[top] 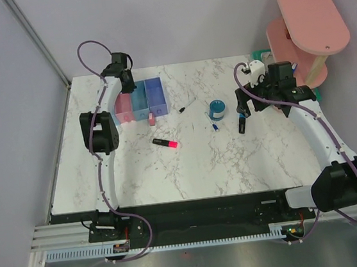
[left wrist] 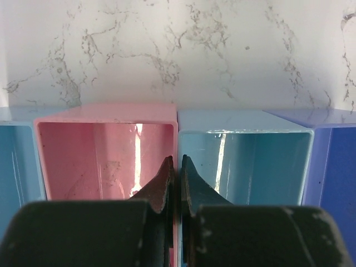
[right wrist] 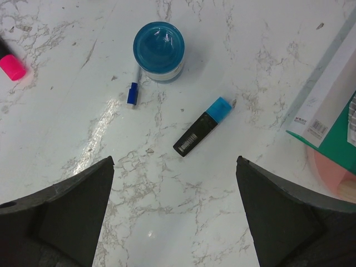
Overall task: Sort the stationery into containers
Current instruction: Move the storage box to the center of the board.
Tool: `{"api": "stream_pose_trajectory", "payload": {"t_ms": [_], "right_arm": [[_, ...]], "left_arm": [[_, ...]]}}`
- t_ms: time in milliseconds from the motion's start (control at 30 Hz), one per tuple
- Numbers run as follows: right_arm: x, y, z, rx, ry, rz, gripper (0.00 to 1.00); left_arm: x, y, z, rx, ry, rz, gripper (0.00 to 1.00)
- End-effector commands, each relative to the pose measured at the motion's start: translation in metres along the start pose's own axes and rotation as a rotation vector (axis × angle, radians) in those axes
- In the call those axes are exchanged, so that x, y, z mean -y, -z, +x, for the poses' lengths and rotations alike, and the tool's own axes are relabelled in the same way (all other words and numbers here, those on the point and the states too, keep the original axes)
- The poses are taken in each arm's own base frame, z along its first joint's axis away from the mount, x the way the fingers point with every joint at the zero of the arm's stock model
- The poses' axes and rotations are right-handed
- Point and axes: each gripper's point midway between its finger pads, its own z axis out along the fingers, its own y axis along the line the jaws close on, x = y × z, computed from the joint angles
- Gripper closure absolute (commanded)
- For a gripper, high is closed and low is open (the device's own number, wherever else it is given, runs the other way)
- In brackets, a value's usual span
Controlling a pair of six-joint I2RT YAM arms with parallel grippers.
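Note:
The joined containers [top: 141, 101] stand at the back left; pink [left wrist: 105, 150], blue [left wrist: 250, 161] and violet-blue [left wrist: 336, 167] trays look empty. My left gripper [top: 124, 83] holds them, shut on the wall between pink and blue. My right gripper [top: 260, 103] is open [right wrist: 175, 161] above the table. A black highlighter with a blue end [right wrist: 203, 127] lies ahead of it, also in the top view [top: 242, 124]. Beyond are the round blue pot [right wrist: 158, 50], a small blue piece [right wrist: 132, 93] and a pink-ended highlighter [top: 165, 143]. A pink eraser [top: 151, 118] and a thin pen [top: 185, 106] lie near the trays.
A pink two-tier shelf [top: 311, 22] stands at the back right, with a green tray [right wrist: 334, 139] and a white box [right wrist: 331, 89] beside it, close to my right gripper. Grey walls close off the table at the back and left.

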Motion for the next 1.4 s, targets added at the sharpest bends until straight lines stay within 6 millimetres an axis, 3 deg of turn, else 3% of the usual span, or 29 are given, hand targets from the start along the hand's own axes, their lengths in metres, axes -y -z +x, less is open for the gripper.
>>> {"api": "stream_pose_trajectory", "payload": {"t_ms": [0,267,733,867,1100,1167,1233,1267,1333,1367], "right_arm": [[-0.005,-0.017,-0.005,0.009,0.036,-0.05,0.02],[-0.006,-0.045,-0.022,0.022,0.035,-0.058,0.02],[-0.013,-0.087,-0.033,0.017,0.038,-0.066,0.02],[-0.016,-0.11,-0.036,0.006,0.069,-0.076,0.02],[-0.024,-0.148,-0.077,0.07,0.127,-0.008,0.02],[-0.021,-0.162,-0.09,0.102,0.123,0.027,0.02],[-0.015,-0.183,-0.088,0.091,0.096,0.066,0.02],[-0.013,-0.186,-0.1,0.114,0.087,0.078,0.02],[-0.008,-0.207,-0.094,0.092,0.038,0.101,0.02],[-0.007,-0.209,-0.104,0.112,0.025,0.104,0.02]], "left_arm": [[0.042,-0.002,0.004,0.021,-0.067,0.089,0.98],[0.068,0.003,0.026,-0.022,-0.098,0.12,0.98],[0.106,0.009,0.054,-0.079,-0.121,0.167,0.98],[0.095,0.011,0.052,-0.075,-0.121,0.128,0.98],[0.057,0.006,0.051,-0.098,-0.062,0.071,0.96],[0.049,0.005,0.049,-0.097,-0.057,0.058,0.89],[0.04,0.004,0.046,-0.096,-0.048,0.048,0.86],[0.037,0.004,0.045,-0.093,-0.047,0.043,0.79],[0.029,0.003,0.043,-0.091,-0.042,0.032,0.73],[0.026,0.003,0.041,-0.089,-0.04,0.025,0.72]]}}
